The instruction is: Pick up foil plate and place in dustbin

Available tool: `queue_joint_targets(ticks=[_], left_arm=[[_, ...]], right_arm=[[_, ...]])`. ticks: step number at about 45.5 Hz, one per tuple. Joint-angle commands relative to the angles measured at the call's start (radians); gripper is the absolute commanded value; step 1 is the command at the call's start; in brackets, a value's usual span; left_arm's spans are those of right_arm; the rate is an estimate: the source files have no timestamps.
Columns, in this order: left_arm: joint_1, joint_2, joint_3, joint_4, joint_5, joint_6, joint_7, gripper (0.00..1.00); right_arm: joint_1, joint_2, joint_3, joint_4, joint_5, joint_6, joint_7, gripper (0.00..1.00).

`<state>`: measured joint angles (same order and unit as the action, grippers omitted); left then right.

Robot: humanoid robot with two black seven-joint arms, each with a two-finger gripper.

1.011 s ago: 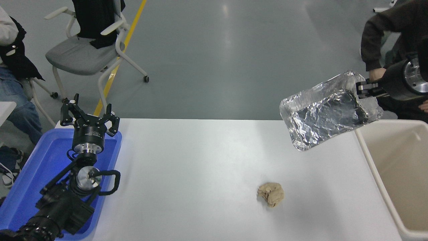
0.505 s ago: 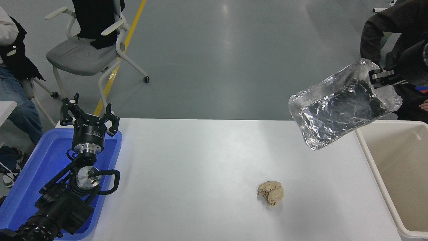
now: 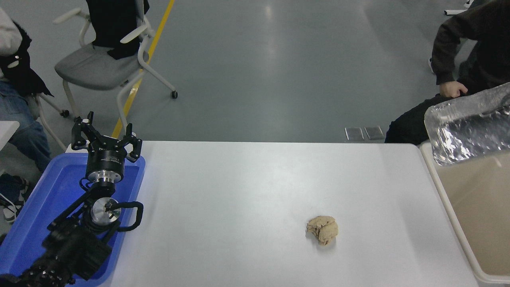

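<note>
The foil plate [image 3: 468, 129], shiny crinkled silver, hangs tilted in the air at the right edge of the head view, over the far left corner of the beige dustbin [image 3: 482, 215]. Part of the plate runs out of the picture on the right. My right gripper and arm are out of view past that edge, so its hold on the plate does not show. My left gripper [image 3: 105, 137] is parked open and empty over the blue tray [image 3: 32, 215] at the lower left.
A crumpled tan paper lump [image 3: 322, 230] lies on the white table [image 3: 247, 187] right of centre. A seated person in dark clothes [image 3: 458, 52] is beyond the dustbin at the top right. A grey chair [image 3: 95, 67] and another person stand at the top left.
The foil plate has moved right, from above the table's far right corner to over the dustbin. My right gripper has left the picture. The left arm has not moved.
</note>
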<state>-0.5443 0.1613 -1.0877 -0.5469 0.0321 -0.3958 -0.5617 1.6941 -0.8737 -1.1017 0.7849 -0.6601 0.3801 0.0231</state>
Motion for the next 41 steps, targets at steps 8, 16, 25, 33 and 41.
queue_joint_targets(ticks=[8, 16, 25, 33, 41], left_arm=[[0.000, 0.000, 0.000, 0.001, 0.000, 0.000, 0.000, 0.99], [0.000, 0.000, 0.000, 0.001, 0.000, 0.000, 0.000, 0.99], [0.000, 0.000, 0.000, 0.001, 0.000, 0.000, 0.000, 0.99], [0.000, 0.000, 0.000, -0.001, 0.000, 0.000, 0.000, 0.99], [0.000, 0.000, 0.000, 0.001, 0.000, 0.000, 0.000, 0.99]], right_arm=[[-0.658, -0.005, 0.431, -0.328, 0.002, -0.211, -0.037, 0.00], [-0.838, 0.125, 0.555, -0.510, 0.088, -0.242, -0.055, 0.00], [-0.913, 0.196, 0.583, -0.578, 0.195, -0.259, -0.069, 0.00], [-0.929, 0.214, 0.585, -0.578, 0.201, -0.288, -0.071, 0.00], [-0.924, 0.208, 0.589, -0.578, 0.208, -0.287, -0.069, 1.00]])
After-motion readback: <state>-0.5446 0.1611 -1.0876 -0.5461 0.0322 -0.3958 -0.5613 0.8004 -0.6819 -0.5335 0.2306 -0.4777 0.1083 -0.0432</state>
